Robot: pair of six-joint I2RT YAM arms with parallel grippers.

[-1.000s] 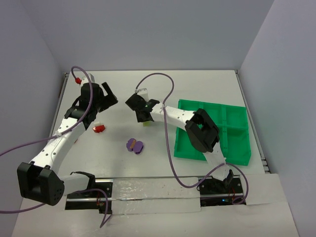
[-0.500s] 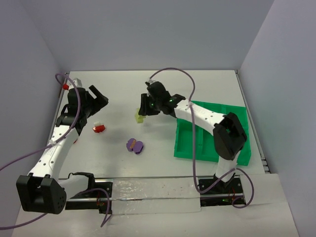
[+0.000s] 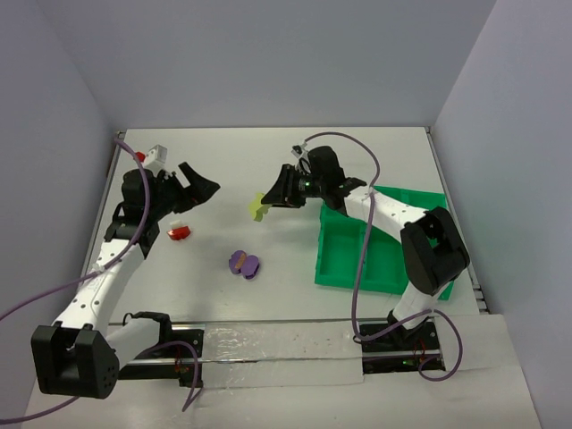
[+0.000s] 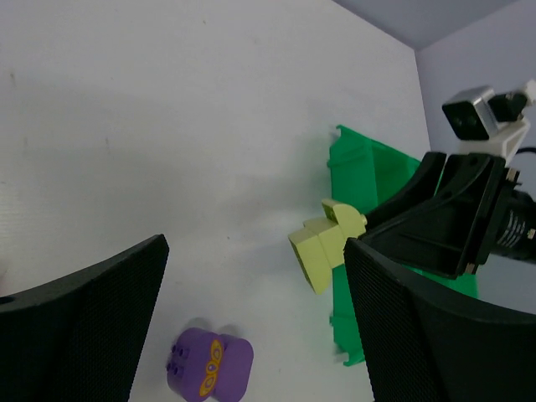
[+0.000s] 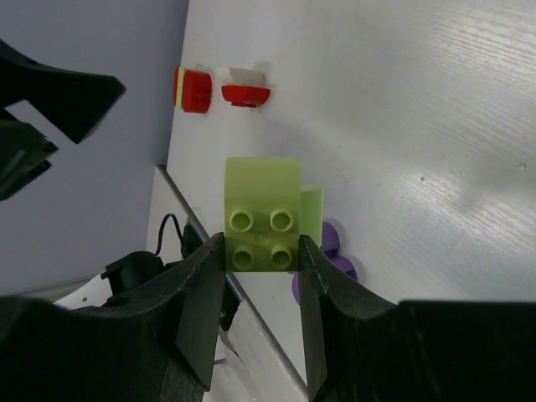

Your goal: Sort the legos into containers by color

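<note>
White tabletop (image 3: 232, 161) boxed in by pale lilac-grey walls (image 3: 268, 54), seen from above. On its right side, a bright green tray (image 3: 338, 259) of rectangular compartments with raised dividers, flat on the surface. Stretched from the near right edge across the tray's right half, the right arm (image 3: 393, 213), white with black joints, wrist out past the tray's far-left corner. On the other side, the left arm (image 3: 94, 286), running up along the left edge to the far-left part of the table. Looped around both, thin purple cables (image 3: 356, 268). At the end of the left arm, the left gripper (image 3: 198, 179), jaws spread wide with nothing between them, near the red brick (image 3: 180, 233) on its far side and pointed toward the table's middle. At the end of the right arm, the right gripper (image 3: 271, 200), fingers (image 5: 201, 285) pressed in on either side of the pale yellow-green brick (image 3: 259, 207), studs facing the wrist camera, brick carried just left of the tray and seemingly clear of the surface, shadow on the table beneath. Loose on the table: the purple brick (image 3: 243, 264), near the middle toward the near edge, well apart from the tray; the red brick, left of it, with a white piece (image 5: 245, 79) touching or just beside it, hard to tell which
</note>
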